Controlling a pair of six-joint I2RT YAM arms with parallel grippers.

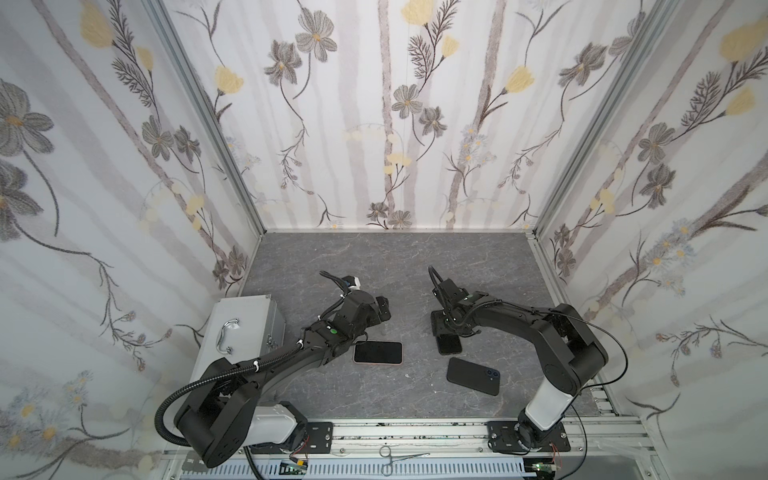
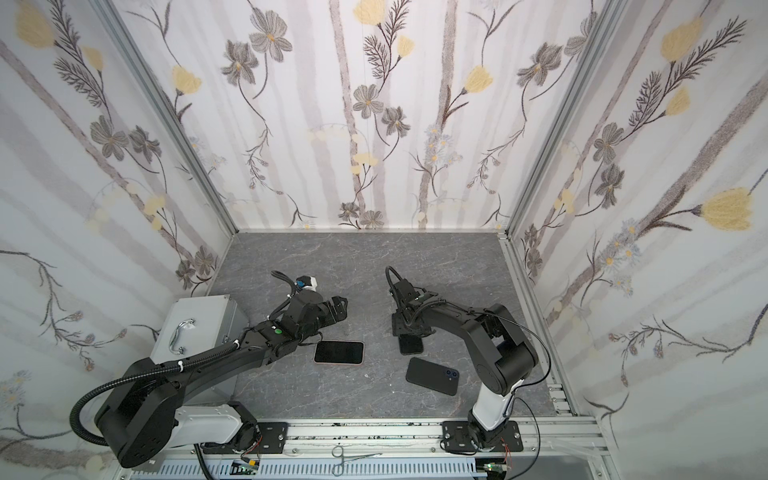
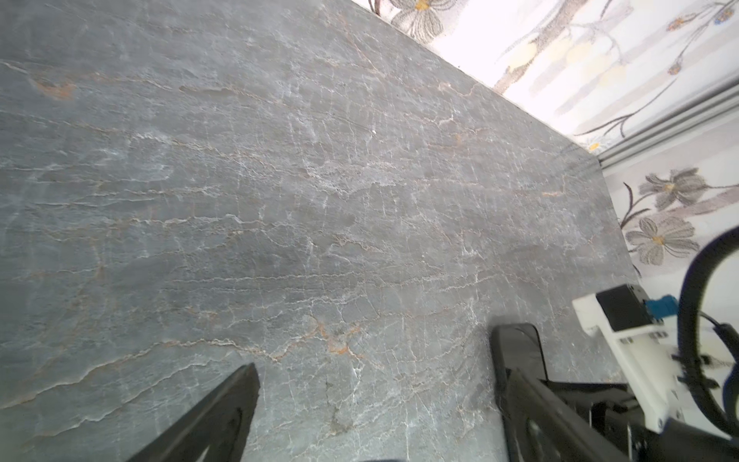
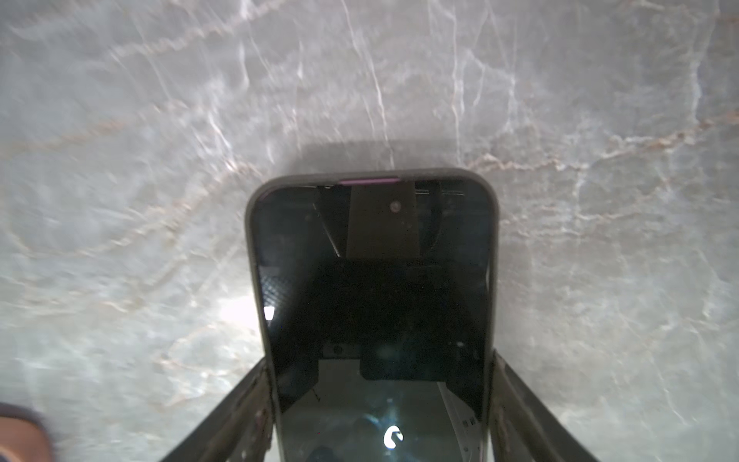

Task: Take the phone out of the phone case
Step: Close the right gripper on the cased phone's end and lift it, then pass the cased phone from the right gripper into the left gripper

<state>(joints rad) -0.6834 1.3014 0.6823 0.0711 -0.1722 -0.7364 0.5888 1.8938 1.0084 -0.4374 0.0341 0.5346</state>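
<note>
- The cased phone (image 4: 372, 300) lies flat and screen up on the grey, stone-patterned tabletop (image 1: 374, 266). It is well apart from the metal box (image 1: 241, 328), which stands at the tabletop's left edge in both top views.
- A dark case (image 4: 250, 240) rims the screen, and in the right wrist view a thin pink strip shows at its far end.
- The right end effector (image 4: 378, 356) straddles the cased phone from above. Its two fingers (image 4: 240, 408) lie against the case's long sides, pinching the cased phone where it rests on the tabletop.
- In both top views only the nearer end of the cased phone shows from under that end effector.
- A second phone (image 1: 377, 352), screen up with a pinkish rim, lies between the metal box and the cased phone and touches neither.
- A third phone (image 1: 473, 376), dark and back up with two camera lenses showing, lies farther from the metal box than the cased phone does. It is near the cased phone but apart from it.
- The left end effector (image 3: 384, 350) hovers over bare tabletop between the metal box and the cased phone, its fingers spread wide with nothing between them.
- The metal box is silver, with a handle on top.
- Forceps (image 1: 399, 457) lie on the aluminium rail (image 1: 415, 432) in front of the tabletop, well apart from the metal box.
</note>
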